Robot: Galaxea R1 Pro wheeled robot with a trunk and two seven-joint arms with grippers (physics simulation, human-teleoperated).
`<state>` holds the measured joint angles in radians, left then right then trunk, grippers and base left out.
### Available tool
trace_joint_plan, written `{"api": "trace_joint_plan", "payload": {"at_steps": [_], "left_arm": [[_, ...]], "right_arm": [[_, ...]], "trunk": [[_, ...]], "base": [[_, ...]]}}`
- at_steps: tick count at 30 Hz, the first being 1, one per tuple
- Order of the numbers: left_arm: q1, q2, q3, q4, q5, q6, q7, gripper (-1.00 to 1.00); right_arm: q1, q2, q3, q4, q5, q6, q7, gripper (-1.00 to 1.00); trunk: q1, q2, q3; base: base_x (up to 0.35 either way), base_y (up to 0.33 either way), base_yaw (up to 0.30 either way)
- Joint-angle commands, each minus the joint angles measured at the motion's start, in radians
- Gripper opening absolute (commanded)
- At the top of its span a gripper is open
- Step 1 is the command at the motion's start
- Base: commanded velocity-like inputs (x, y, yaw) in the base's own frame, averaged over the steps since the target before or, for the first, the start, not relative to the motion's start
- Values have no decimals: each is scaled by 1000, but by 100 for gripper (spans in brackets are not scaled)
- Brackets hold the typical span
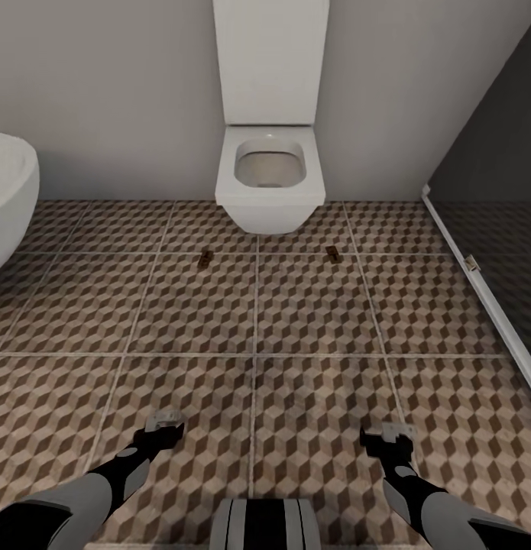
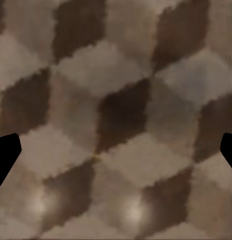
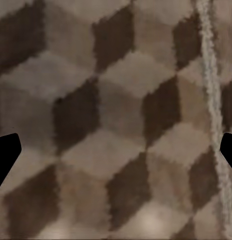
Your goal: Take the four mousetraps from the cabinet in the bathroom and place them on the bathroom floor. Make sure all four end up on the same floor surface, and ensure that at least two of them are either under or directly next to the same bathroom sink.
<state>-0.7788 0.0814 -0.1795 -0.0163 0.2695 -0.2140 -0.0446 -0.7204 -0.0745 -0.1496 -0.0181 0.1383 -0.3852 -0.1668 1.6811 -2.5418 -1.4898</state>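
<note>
Lying on bathroom floor, two mousetraps, both claws seemingly spread, empty.

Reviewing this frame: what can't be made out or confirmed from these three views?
- Two mousetraps on the bathroom floor, head view: too small to show wire parts.
- Sink: cut off by the left edge.
- Left gripper, right gripper: wrist views catch just the dark fingertips at the picture sides.
</note>
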Motion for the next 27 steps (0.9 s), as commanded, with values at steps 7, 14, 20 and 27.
{"api": "trace_joint_plan", "payload": {"at_steps": [7,14,20,27], "left_arm": [[-1,1,-8,1,12,-3,-4,100],[-1,1,-8,1,12,-2,-4,100],[-1,2,-7,1,13,-2,-4,100],[-1,4,-6,1,13,-2,-4,100]], "right_arm": [[-1,0,-8,1,11,-3,-4,100],[-1,3,-7,2,10,-3,-4,100],[-1,5,-7,2,10,-2,-4,100],[-1,6,-7,2,11,-1,-4,100]], "trunk": [[-3,1,27],[-6,3,54],[-9,4,77],[-12,6,104]], "base": [[0,0,0],[0,0,0],[0,0,0],[0,0,0]]}}
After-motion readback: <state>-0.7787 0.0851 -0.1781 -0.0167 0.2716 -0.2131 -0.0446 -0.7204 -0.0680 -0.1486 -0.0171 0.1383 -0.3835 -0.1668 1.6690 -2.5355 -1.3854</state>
